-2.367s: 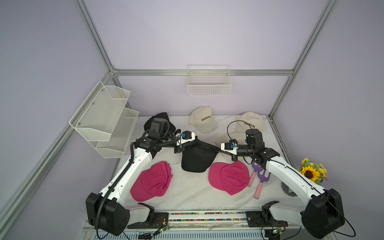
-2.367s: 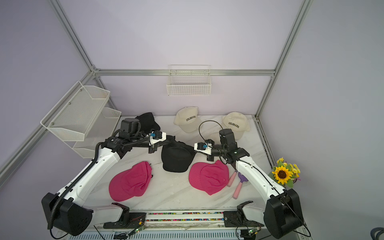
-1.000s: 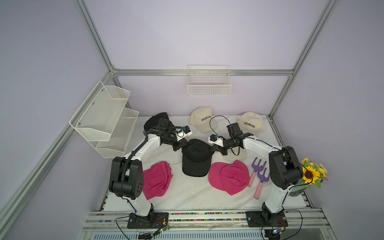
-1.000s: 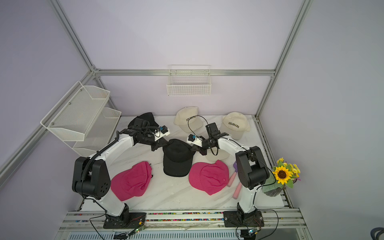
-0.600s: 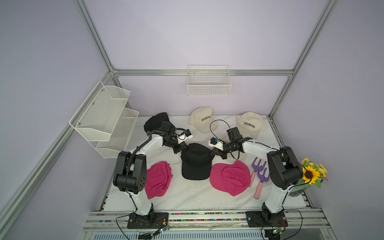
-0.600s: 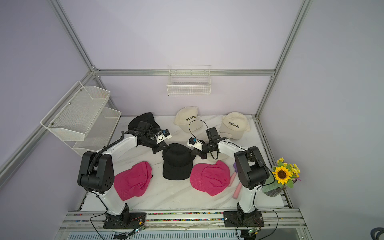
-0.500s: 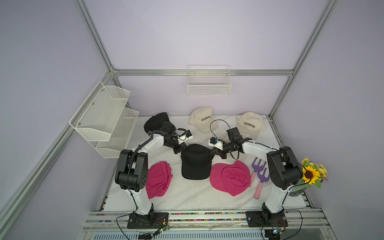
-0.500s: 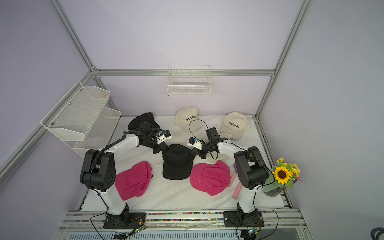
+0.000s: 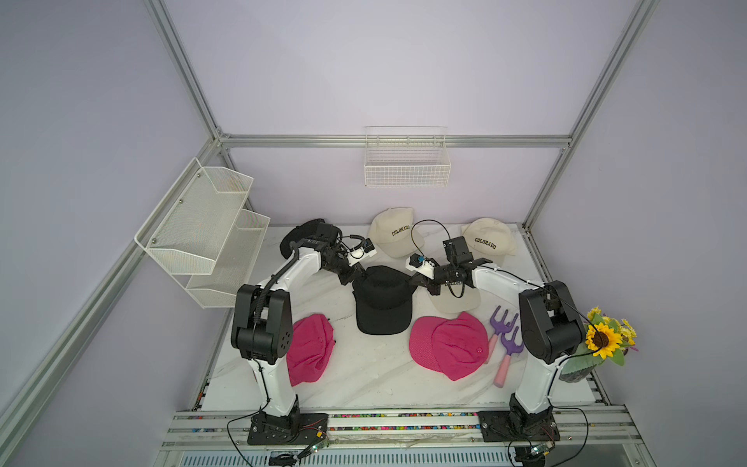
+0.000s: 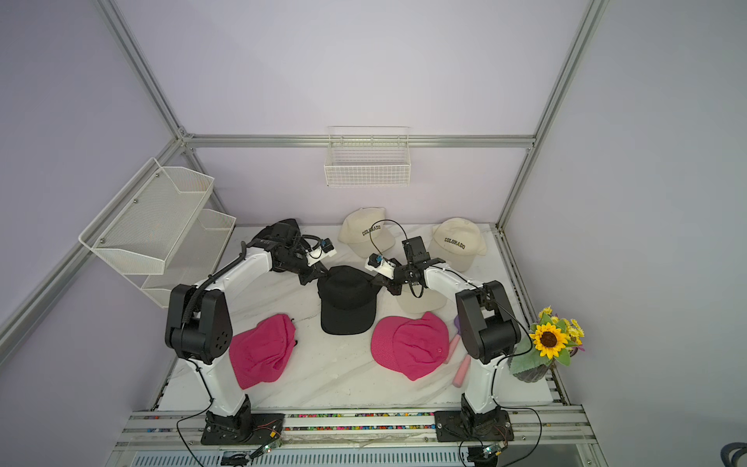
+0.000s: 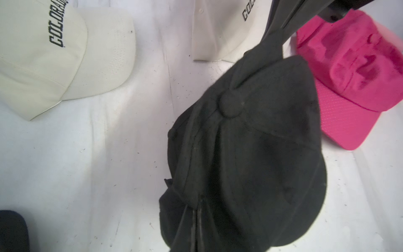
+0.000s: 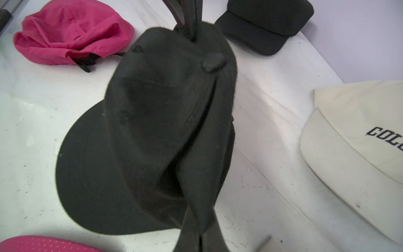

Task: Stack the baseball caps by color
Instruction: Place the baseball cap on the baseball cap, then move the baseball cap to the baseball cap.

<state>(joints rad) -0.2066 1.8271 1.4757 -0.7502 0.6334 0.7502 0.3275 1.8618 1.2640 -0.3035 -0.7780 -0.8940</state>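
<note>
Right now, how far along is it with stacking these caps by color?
Done: no stack visible yet. In hand: the left claw and right claw both pinch the middle black cap. To do: the far black cap, three cream caps and two pink caps lie apart.

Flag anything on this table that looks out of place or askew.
Two purple garden forks lie beside the right pink cap: tools among caps. The left pink cap is crumpled. The middle black cap is puckered where the left gripper and right gripper pinch its crown.
</note>
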